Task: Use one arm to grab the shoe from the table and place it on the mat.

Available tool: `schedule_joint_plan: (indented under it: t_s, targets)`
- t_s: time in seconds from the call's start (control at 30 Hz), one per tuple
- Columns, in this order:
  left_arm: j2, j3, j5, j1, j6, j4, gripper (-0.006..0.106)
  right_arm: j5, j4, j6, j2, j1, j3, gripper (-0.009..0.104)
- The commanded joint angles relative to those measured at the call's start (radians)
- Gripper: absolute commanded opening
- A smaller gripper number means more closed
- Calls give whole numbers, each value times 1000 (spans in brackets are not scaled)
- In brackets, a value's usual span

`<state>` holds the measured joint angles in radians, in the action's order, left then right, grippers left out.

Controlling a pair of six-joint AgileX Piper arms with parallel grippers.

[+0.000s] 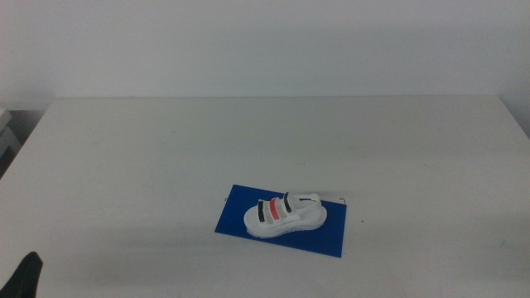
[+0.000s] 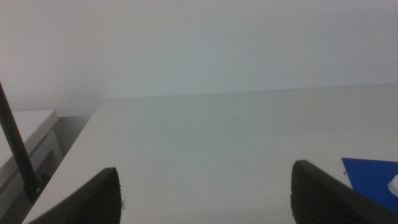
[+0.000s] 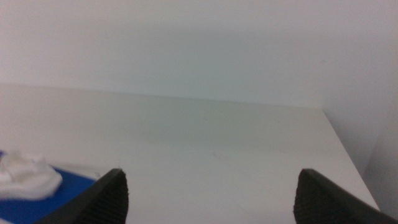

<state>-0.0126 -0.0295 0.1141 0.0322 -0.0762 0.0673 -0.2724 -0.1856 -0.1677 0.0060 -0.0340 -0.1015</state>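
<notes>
The white shoe (image 1: 285, 214) with two black straps and one red strap lies on the dark blue mat (image 1: 331, 234) near the front middle of the white table (image 1: 166, 157). No gripper is near it. My left gripper (image 2: 205, 196) is open and empty, off to the table's left; only a dark tip (image 1: 25, 277) shows at the bottom left of the middle view. My right gripper (image 3: 211, 196) is open and empty, off to the right, out of the middle view. The mat's corner (image 2: 373, 177) and the shoe's end (image 3: 25, 177) on the mat (image 3: 37, 202) show in the wrist views.
A pale wall stands behind the table's far edge. A grey object (image 1: 7, 136) sits beyond the table's left edge, and a thin black pole stands at the left of the left wrist view.
</notes>
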Motion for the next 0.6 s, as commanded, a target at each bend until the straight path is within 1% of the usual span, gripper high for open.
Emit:
schedule_joint_plan:
  t_s: [0.0, 0.13, 0.2, 0.57]
  targets:
    - [-14, -7, -82, 4, 5, 10, 94, 64, 42, -14, -45, 7, -1, 75]
    - [-14, -7, -82, 4, 5, 10, 94, 66, 99, -14, -43, 7, 22, 75]
    - [-14, -7, -82, 4, 5, 10, 94, 64, 117, -14, -43, 7, 31, 75]
    - [-14, -7, -82, 4, 5, 10, 94, 63, 121, -13, -43, 7, 80, 75]
